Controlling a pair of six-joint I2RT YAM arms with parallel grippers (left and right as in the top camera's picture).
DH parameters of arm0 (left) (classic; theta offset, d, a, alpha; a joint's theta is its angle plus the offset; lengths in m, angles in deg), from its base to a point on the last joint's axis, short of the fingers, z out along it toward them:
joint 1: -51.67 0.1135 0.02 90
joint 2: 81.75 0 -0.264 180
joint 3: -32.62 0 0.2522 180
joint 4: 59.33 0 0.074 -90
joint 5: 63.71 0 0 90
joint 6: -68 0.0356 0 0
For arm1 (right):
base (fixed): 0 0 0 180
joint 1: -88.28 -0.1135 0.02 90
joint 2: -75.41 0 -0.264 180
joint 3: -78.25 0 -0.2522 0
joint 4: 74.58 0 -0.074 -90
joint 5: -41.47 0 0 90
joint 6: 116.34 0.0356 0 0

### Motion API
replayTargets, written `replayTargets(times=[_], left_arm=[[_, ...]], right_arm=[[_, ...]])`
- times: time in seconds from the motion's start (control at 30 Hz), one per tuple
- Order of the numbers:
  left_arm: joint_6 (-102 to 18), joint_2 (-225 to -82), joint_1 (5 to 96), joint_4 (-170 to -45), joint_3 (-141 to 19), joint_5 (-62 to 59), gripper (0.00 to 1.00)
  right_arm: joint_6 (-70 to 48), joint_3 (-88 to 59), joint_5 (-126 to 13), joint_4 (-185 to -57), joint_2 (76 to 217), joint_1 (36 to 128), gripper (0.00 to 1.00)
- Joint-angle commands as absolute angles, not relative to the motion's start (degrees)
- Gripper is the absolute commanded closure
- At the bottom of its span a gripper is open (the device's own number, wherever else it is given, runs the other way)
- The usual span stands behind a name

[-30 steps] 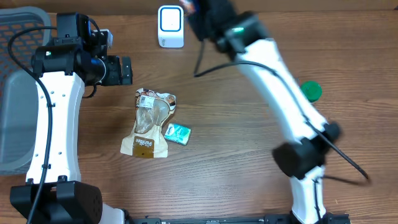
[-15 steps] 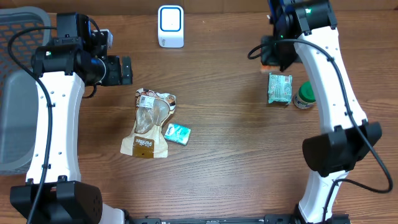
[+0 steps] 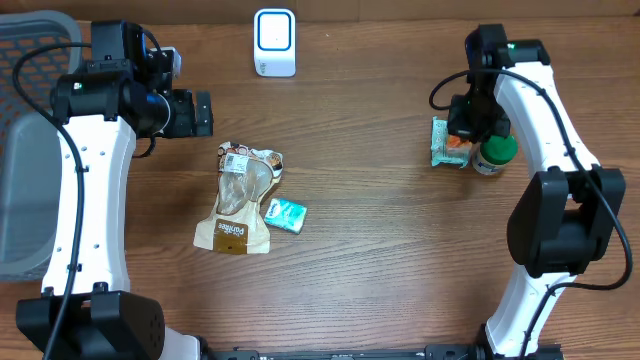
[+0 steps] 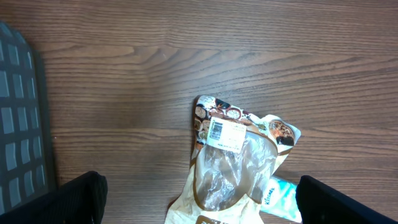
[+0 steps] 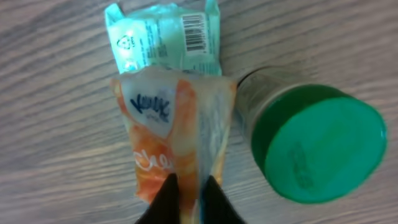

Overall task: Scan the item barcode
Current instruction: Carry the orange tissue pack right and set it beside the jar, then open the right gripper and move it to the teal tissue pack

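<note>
Orange tissue pack [image 5: 171, 143] on the right side of the table, nipped at one edge between the nearly closed fingers of the right gripper [image 5: 188, 196].
Lapped over one end of a teal barcoded packet [image 5: 163, 40], just left of a green-lidded jar [image 5: 314, 149], contents unseen. Grey basket [image 3: 25, 160] at the far left edge. White scanner [image 3: 274, 42] far centre, well apart. Left gripper [image 4: 199, 205] spread wide above a snack bag [image 4: 239, 162], small teal pack [image 3: 285, 214] against its right side.

A brown wooden table [image 3: 380, 260] fills every view, its grain running side to side in darker and lighter streaks. A paler band runs along its far edge. Light falls evenly, leaving only soft shadows. A grey mesh basket [image 3: 20, 150] stands at the left edge.
</note>
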State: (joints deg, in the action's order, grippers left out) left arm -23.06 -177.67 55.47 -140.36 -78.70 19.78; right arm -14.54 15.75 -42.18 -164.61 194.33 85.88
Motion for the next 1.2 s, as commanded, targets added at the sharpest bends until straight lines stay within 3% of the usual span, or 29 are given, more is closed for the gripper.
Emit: replayTargets(times=[0.0,0.33,0.63,0.73,1.17], left_arm=[[-21.9,-178.1,55.6,-140.2,-79.8,19.4,0.0],[-21.9,-178.1,55.6,-140.2,-79.8,19.4,0.01],[-21.9,-178.1,55.6,-140.2,-79.8,19.4,0.0],[-21.9,-178.1,55.6,-140.2,-79.8,19.4,0.01],[-21.9,-178.1,55.6,-140.2,-79.8,19.4,0.0]], right_arm=[[-15.9,14.6,-42.2,-163.5,194.5,85.5,0.75],[-15.9,17.3,-44.7,-165.2,194.4,85.5,0.69],[-20.6,25.5,-70.1,-169.5,194.3,82.5,0.6],[-20.6,24.7,-70.5,-168.8,194.4,79.7,0.54],[-20.6,17.8,-70.5,-163.4,194.5,66.8,0.54]])
